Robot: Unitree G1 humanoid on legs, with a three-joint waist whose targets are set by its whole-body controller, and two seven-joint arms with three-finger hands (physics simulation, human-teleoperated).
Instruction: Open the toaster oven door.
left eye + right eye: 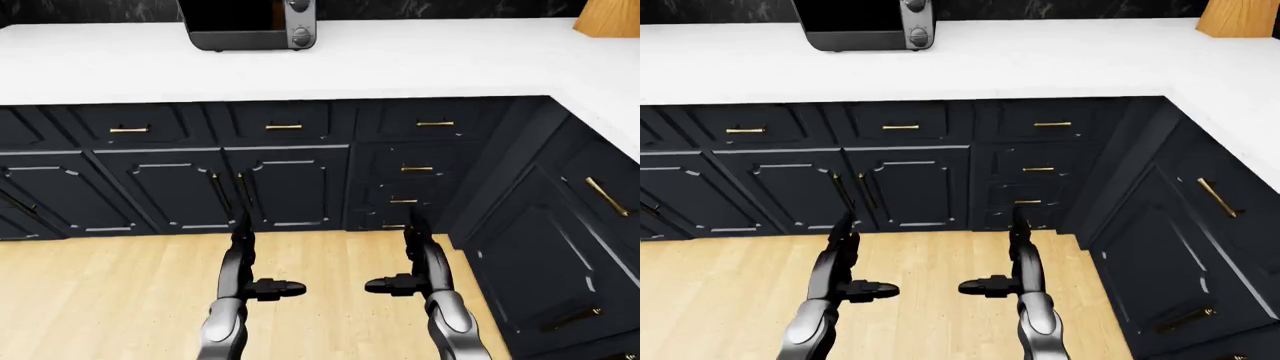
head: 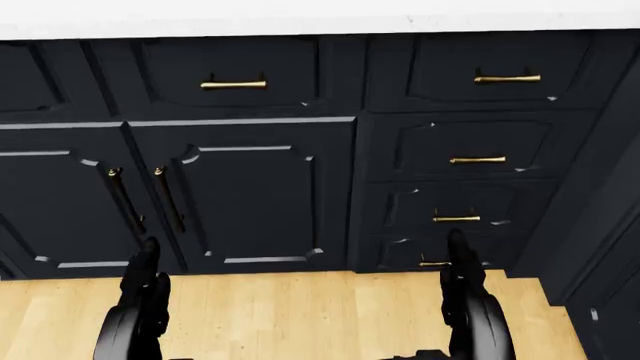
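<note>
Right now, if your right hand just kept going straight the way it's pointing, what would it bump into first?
Probably the dark drawer stack under the white counter. The right hand points at those lower cabinets with only wood floor between. Nothing else shows in that line, though depth is hard to judge. The toaster oven sits higher, up left.

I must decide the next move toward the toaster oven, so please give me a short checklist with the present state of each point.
1. Toaster oven in view: ok, at the top of the left-eye view, on the white counter.
2. Door closed: cannot tell for sure; it looks shut, but the top is cut off.
3. Left hand free: ok, fingers open, holding nothing.
4. Right hand free: ok, open as well.
5. Hands near the door: not ok, both are low, before the dark cabinets.
6. Wooden floor between robot and cabinets: ok, nothing lies there.
</note>
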